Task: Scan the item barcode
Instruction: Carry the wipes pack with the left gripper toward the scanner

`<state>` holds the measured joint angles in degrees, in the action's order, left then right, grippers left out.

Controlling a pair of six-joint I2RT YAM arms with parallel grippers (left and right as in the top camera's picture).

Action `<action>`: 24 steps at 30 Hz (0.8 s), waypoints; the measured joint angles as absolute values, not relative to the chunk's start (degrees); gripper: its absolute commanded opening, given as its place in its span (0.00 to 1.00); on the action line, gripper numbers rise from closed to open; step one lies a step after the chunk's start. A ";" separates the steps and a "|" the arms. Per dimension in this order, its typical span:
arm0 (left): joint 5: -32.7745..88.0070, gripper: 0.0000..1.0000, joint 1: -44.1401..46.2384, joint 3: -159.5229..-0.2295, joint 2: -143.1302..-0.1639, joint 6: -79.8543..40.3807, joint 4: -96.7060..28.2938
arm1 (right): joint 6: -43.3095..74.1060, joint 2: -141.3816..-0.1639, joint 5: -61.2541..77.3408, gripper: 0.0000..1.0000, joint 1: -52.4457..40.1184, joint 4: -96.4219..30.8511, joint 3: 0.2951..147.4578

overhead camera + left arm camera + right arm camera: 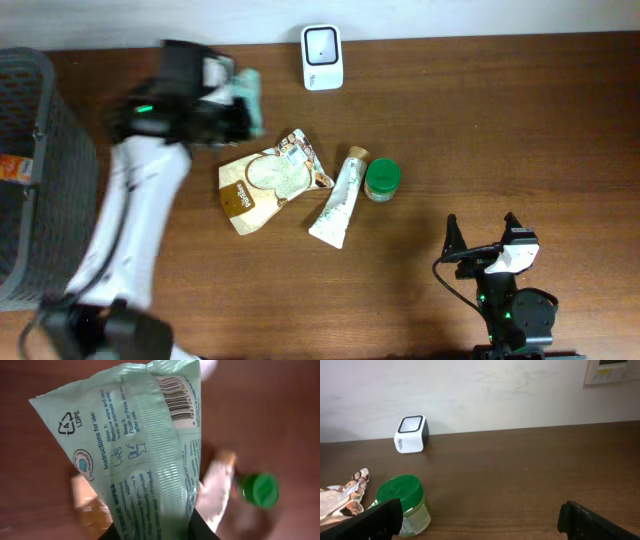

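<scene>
Risk at this stage centres on the grip and on barcode presentation. The left gripper has its jaws drawn in to a narrow gap and pinches one end of the wet-wipes pack, which it holds raised above the far-left part of the table, left of the scanner and apart from it. The pack is a soft, pale green LDPE film pouch with a slick surface, a ribbed seam band along its length and visible creases. A pinch on such film can slide, or the free end can sag and twist in transit. The barcode is printed near the end away from the fingers, on a slightly curved, wrinkled area. Glare or a fold there would probably cause a failed read, as would presenting the wrong face to the scanner window. The scanner is a small white rounded block with a dark-framed window, standing at the far edge. The right gripper rests at the near right with its jaws spread fully and nothing between them. A beige snack pouch, a white tube and a green-lidded jar lie at mid-table, and a low sweep of the pack could knock them. A dark mesh basket stands at the left.
</scene>
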<state>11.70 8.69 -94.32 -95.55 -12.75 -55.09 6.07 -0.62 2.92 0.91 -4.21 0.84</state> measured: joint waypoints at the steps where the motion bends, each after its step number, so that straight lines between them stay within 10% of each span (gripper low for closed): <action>1: 11.25 0.20 12.62 -94.32 -98.98 -11.84 -55.07 | 6.04 -0.62 2.92 0.98 0.91 -4.21 0.84; 15: 10.46 0.21 27.11 -94.30 -115.50 -10.24 -42.83 | 6.04 -0.62 2.92 0.98 0.91 -4.23 0.84; 24: 10.39 0.45 27.09 -94.30 -120.05 -10.13 -42.61 | 6.09 -0.62 2.92 0.98 0.91 -4.21 0.84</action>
<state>10.39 27.09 -94.30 -120.05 -10.13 -42.61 6.09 -0.62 2.92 0.91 -4.21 0.84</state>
